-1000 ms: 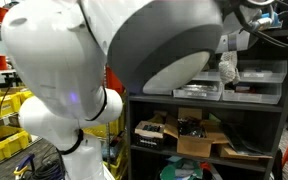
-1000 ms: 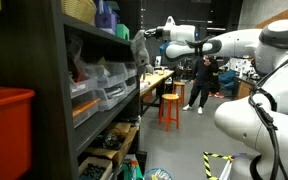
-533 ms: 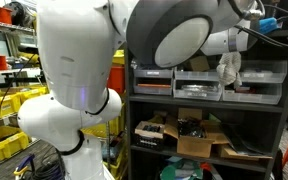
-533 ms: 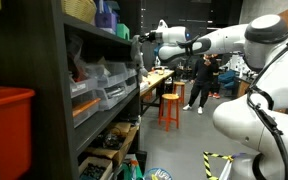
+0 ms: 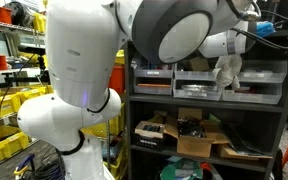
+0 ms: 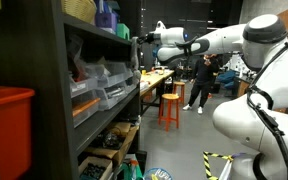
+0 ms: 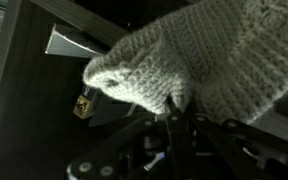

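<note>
My gripper (image 7: 177,108) is shut on a pale grey knitted cloth (image 7: 199,55), which fills most of the wrist view. In an exterior view the cloth (image 5: 226,68) hangs from the gripper in front of the upper shelf of a dark rack (image 5: 209,105). In an exterior view the gripper (image 6: 142,40) is at the rack's upper shelf edge (image 6: 104,38), with the cloth (image 6: 141,55) hanging just below it.
The rack holds grey plastic drawers (image 5: 199,88) and cardboard boxes (image 5: 199,140) below. Yellow crates (image 5: 6,115) stand beside the robot base. An orange stool (image 6: 170,108), a wooden table (image 6: 154,78) and a person (image 6: 201,80) are farther back. A red bin (image 6: 6,130) sits near the camera.
The arm has swung so that its big joint housing moved up and aside in the view. The gripper with the cloth has moved closer to the upper shelf.
</note>
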Tool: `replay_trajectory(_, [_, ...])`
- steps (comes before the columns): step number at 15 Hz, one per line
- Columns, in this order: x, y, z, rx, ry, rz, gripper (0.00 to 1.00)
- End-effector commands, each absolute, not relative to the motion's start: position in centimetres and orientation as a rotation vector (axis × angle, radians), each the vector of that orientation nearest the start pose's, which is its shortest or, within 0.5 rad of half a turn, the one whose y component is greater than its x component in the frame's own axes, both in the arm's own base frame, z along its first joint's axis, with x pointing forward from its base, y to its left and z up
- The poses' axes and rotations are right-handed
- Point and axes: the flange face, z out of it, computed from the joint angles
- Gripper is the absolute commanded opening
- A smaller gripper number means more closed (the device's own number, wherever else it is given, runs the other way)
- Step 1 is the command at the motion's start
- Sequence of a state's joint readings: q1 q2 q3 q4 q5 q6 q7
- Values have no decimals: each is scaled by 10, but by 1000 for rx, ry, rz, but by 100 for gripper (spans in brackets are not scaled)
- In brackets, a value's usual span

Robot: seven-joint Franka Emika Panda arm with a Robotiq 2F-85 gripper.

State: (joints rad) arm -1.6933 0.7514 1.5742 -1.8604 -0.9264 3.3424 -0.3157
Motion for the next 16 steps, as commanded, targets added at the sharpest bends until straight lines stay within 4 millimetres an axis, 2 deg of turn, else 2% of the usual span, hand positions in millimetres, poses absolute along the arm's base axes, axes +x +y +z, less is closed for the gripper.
replay_trajectory(1, [549,-215,628,-2326,-755,-2364,1])
replay_trajectory(6, [542,-200,615,-2306,-851,-2356,1])
replay_trajectory(13, [519,-182,597,-2195,-973,-2431,1])
replay_trajectory(16, [511,-182,605,-2159,-1024,-2454,1])
